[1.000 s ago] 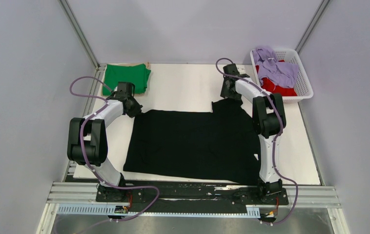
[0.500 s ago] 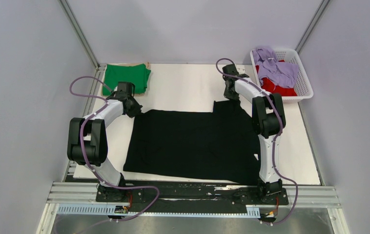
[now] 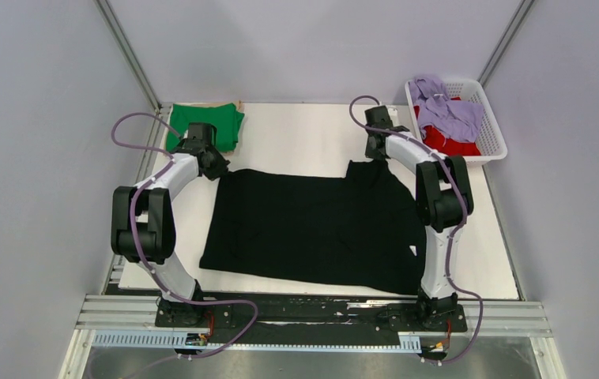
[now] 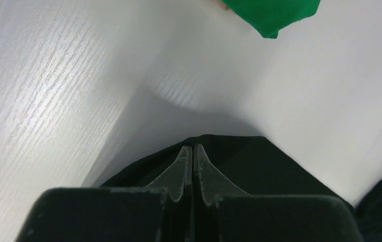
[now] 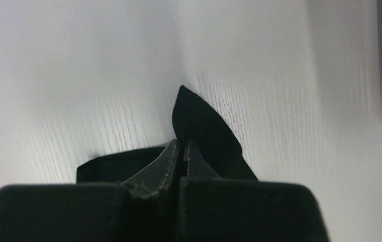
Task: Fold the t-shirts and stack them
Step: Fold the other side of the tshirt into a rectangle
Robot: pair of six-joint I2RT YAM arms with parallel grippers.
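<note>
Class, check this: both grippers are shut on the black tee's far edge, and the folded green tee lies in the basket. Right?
No. The green tee lies on the table at far left, not in the basket, as the top view shows. The rest holds.

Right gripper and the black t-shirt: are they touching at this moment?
Touching. The right wrist view shows the right gripper shut on the black t-shirt, with a pointed flap of its fabric sticking out past the closed jaws.
</note>
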